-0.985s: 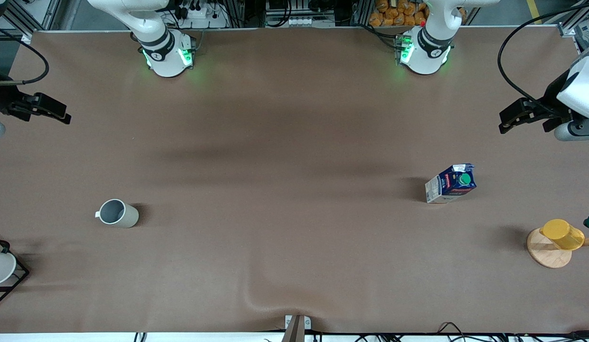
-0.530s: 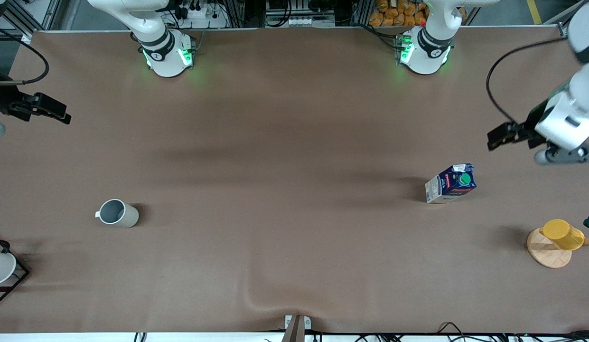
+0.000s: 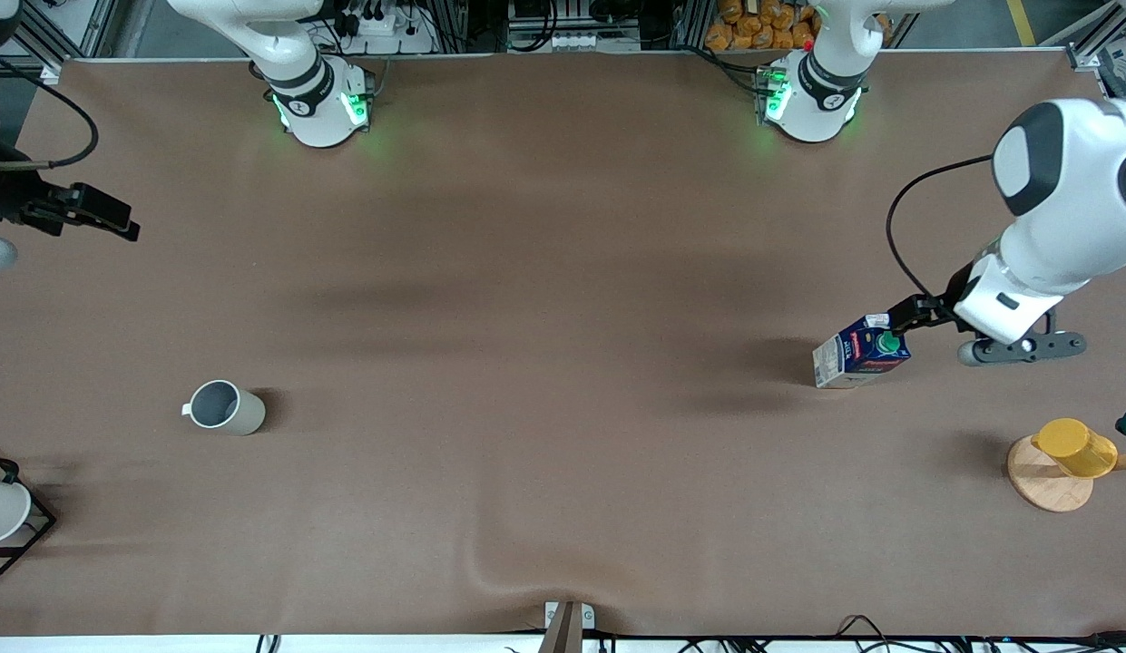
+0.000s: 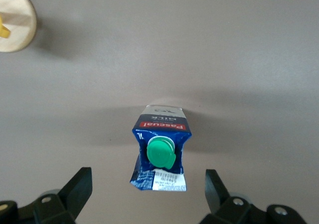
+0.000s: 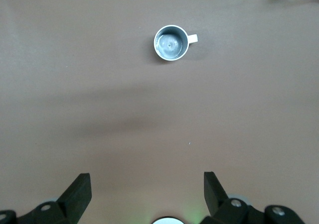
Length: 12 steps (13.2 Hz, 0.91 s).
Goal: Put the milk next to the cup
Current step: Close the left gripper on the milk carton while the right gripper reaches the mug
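The milk [image 3: 860, 352], a dark blue carton with a green cap, stands upright on the brown table toward the left arm's end. My left gripper [image 3: 900, 316] hangs open and empty just above and beside its top. In the left wrist view the milk [image 4: 162, 147] sits just ahead of the gap of my left gripper [image 4: 148, 184], touching neither finger. The grey-beige cup [image 3: 225, 408] stands upright toward the right arm's end. My right gripper [image 3: 104, 214] waits open and empty over the table's edge at that end. The right wrist view shows the cup [image 5: 172, 42] well ahead of my right gripper [image 5: 147, 184].
A yellow cup [image 3: 1073, 446] on a round wooden base [image 3: 1043, 485] stands near the left arm's end, nearer the camera than the milk; the base also shows in the left wrist view [image 4: 15, 20]. A white cup in a black wire rack [image 3: 2, 512] stands at the right arm's end.
My left arm has swung in from the table's end and come down to the milk's top. The right gripper has barely shifted. Milk and cup have not moved.
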Tool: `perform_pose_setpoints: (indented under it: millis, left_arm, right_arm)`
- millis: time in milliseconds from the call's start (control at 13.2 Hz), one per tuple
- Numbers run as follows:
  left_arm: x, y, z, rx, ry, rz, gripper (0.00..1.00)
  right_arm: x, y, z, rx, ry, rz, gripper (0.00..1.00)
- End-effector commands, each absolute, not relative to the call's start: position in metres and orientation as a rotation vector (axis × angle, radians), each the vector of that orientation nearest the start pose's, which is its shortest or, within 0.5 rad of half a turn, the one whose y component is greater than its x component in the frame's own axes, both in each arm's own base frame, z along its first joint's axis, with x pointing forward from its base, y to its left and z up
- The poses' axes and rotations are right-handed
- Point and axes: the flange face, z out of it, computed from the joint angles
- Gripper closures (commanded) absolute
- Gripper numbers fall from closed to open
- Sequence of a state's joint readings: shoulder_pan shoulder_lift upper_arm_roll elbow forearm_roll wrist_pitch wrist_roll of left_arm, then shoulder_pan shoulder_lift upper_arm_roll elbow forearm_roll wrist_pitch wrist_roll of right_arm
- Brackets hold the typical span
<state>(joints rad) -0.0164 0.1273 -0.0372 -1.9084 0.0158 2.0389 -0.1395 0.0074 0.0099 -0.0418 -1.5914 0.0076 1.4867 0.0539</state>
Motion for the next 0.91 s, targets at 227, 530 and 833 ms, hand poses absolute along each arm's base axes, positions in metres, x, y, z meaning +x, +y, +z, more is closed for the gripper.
perform_pose_setpoints:
  millis: [227,530,833]
  left_arm:
    - [0.595,-0.027,0.392,-3.13,-0.157,0.061,0.0]
    - [0.596,-0.03,0.371,-3.131,-0.15,0.066,0.0]
    - [0.593,-0.031,0.359,-3.13,-0.144,0.085,0.0]
  right_arm:
    - [0.626,-0.015,0.494,-3.126,0.135,0.31,0.0]
    - [0.661,-0.01,0.408,-3.128,0.121,0.354,0.0]
    - [0.681,0.003,0.334,-3.134,0.09,0.347,0.0]
